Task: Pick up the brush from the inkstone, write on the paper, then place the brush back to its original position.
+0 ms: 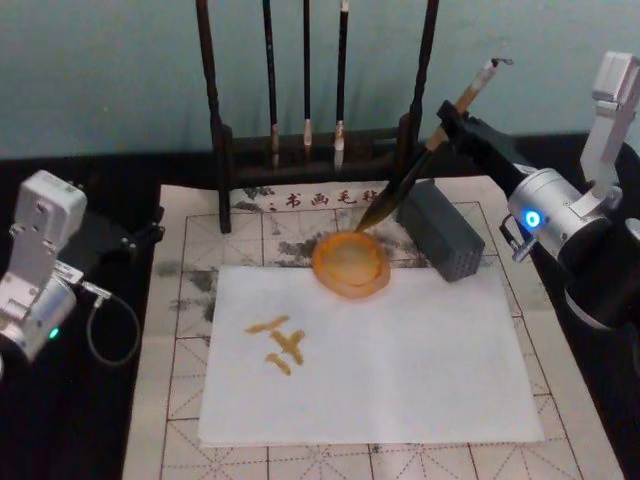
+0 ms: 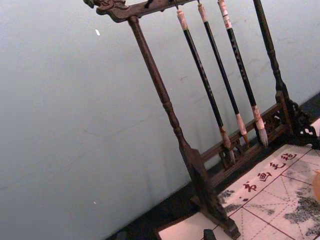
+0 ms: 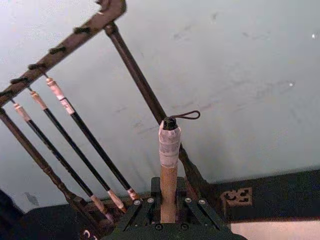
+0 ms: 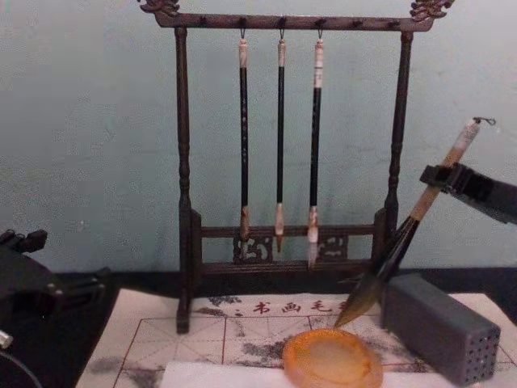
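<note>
Far right over the table (image 1: 60, 420), right tool (image 1: 452, 118) is pinching the large thick calligraphy brush with tan wooden shaft and black lower section (image 1: 400, 185). It grips the tan part, just below the white-wrapped end. The brush is tilted, its dark tip pointing down-left and hanging just above the far rim of the round shallow orange-amber inkstone (image 1: 320, 262). From the chest view I read the tip as not touching.

White paper sheet (image 1: 400, 350) carries orange strokes (image 1: 278, 345) near its left side, but I judge writing still to come and this is the pick-up step.

For a clean put-back later:
- Lower slowly along the brush axis and let the bristles land inside the rim, not on it.
- Keep the shaft clear of the grey rectangular block with small holes (image 1: 445, 232), just right of the dish, and of the dark wooden brush rack (image 1: 215, 120) behind.
- Let go only once the brush is supported, otherwise it could roll onto the paper.

Left tool (image 1: 140, 236) is parked at the left edge, well apart. It is open.
</note>
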### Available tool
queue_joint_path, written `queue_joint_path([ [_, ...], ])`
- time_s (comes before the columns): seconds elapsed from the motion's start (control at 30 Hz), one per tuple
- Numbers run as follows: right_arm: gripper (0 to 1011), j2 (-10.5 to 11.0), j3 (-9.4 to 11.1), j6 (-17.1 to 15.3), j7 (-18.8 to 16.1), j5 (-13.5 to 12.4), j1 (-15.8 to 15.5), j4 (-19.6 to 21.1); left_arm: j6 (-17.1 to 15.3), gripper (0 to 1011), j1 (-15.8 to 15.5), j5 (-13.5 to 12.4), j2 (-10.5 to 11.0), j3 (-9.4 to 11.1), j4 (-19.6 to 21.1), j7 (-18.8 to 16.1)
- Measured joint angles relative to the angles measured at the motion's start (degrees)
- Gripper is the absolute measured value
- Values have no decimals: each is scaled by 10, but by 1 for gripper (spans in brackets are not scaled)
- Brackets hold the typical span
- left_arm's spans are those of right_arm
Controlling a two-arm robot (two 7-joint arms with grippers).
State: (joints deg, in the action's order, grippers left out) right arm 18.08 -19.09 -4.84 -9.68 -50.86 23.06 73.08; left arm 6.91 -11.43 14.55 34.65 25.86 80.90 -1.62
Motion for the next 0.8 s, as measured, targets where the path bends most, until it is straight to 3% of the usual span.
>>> queue_joint_path([
  [0.4,198,10,20,0,-19,9,-33,53,0,1001,0,0,0,0,0,0],
  [0.6,198,23,27,-20,-30,-8,-67,102,0,1001,0,0,0,0,0,0],
  [0.8,198,44,21,-31,-50,-25,-99,143,0,1001,0,0,0,0,0,0],
])
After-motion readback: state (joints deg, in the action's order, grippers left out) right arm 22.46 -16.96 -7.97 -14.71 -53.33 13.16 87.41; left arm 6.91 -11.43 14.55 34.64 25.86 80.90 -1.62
